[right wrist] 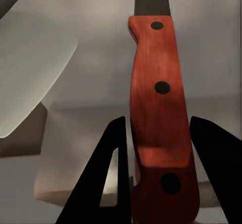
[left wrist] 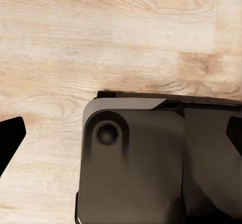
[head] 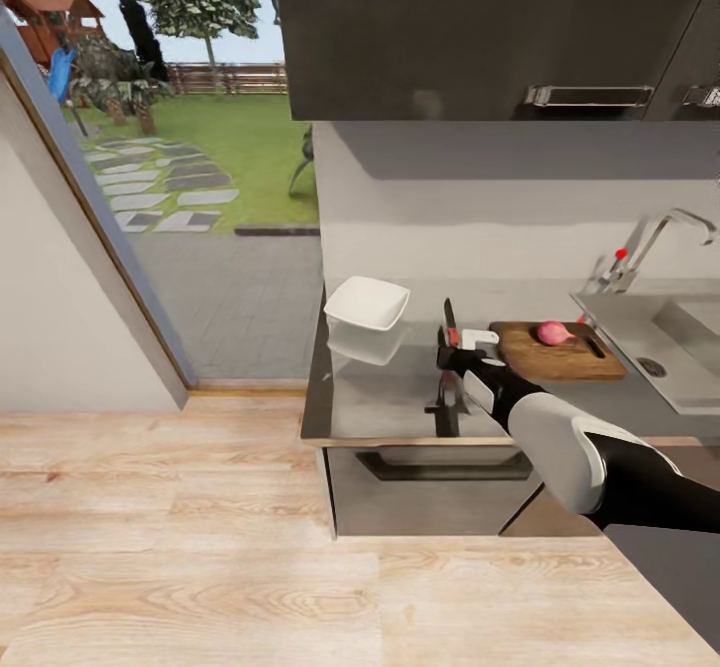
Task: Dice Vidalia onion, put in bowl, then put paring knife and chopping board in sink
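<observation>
Right tool [right wrist: 161,183] clenched on paring knife [right wrist: 160,113], its 3 rivets plain at the wrist; left tool's state untellable.

On the grey L-shaped countertop [head: 400,397], the white squarish bowl [head: 367,303] sits at the left end, the dark brown wooden chopping board [head: 556,352] to its right — a pink onion [head: 552,332] resting on it. Between bowl and board the right tool holds the red-handled paring knife [head: 449,323], upright. Right of the board lies the grey sink [head: 660,342], the chrome faucet [head: 650,242] behind it.
</observation>
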